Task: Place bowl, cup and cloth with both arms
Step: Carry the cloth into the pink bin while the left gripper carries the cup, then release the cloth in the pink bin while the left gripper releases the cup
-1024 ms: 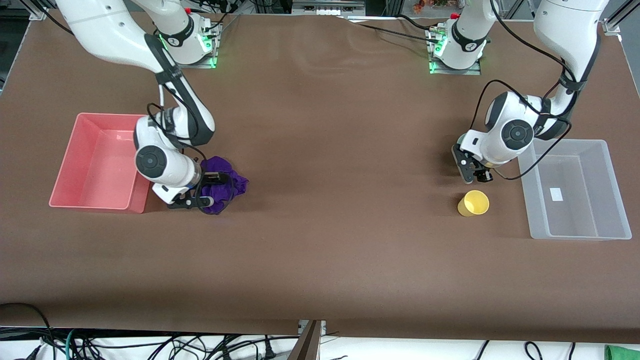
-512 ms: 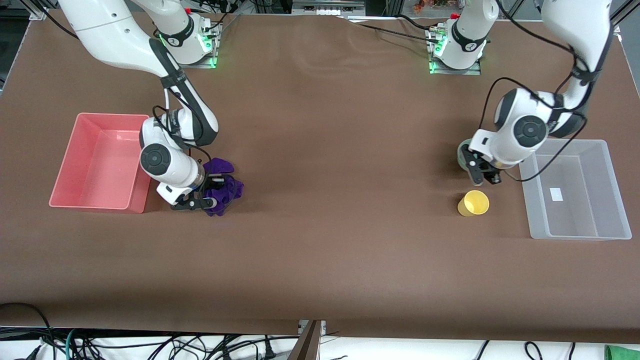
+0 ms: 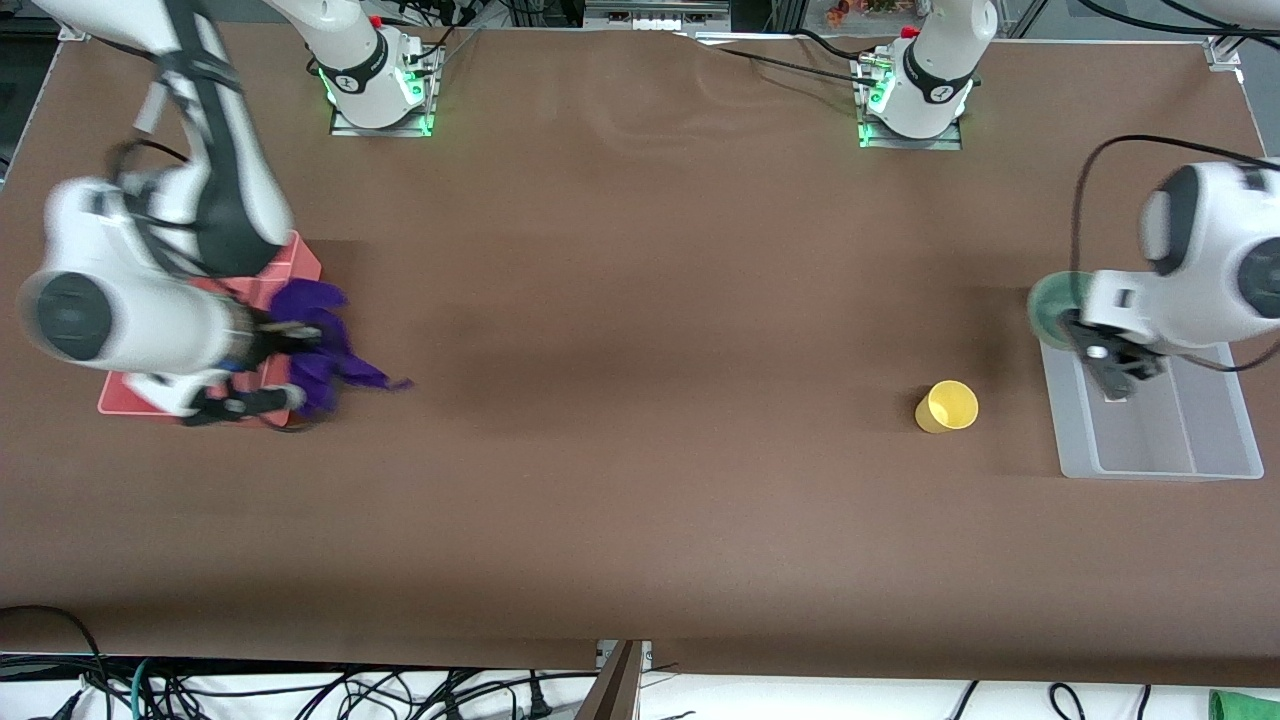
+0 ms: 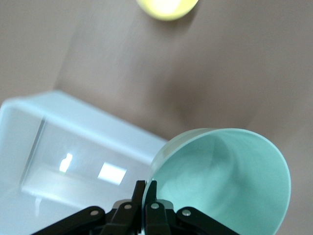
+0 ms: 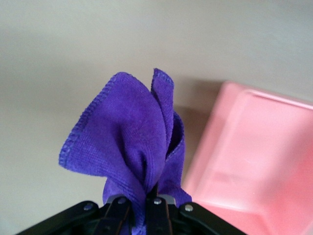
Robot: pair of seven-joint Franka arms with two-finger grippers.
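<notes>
My left gripper (image 3: 1092, 350) is shut on the rim of the pale mint-green bowl (image 3: 1050, 305) and holds it in the air over the edge of the clear bin (image 3: 1160, 440). In the left wrist view its fingertips (image 4: 145, 188) pinch the bowl (image 4: 225, 176) wall. The yellow cup (image 3: 946, 406) stands on the table beside the clear bin; it also shows in the left wrist view (image 4: 166, 6). My right gripper (image 3: 285, 365) is shut on the purple cloth (image 3: 315, 345), raised over the pink bin's (image 3: 305, 265) edge. The cloth (image 5: 132, 132) hangs bunched from the gripper (image 5: 146, 200).
The pink bin (image 5: 254, 156) stands at the right arm's end of the table, the clear bin (image 4: 73, 147) at the left arm's end. Both arm bases stand along the table's edge farthest from the front camera.
The right arm lifted the cloth off the table and carried it toward the pink bin. The left arm lifted the bowl and carried it from beside the cup to the clear bin's edge.
</notes>
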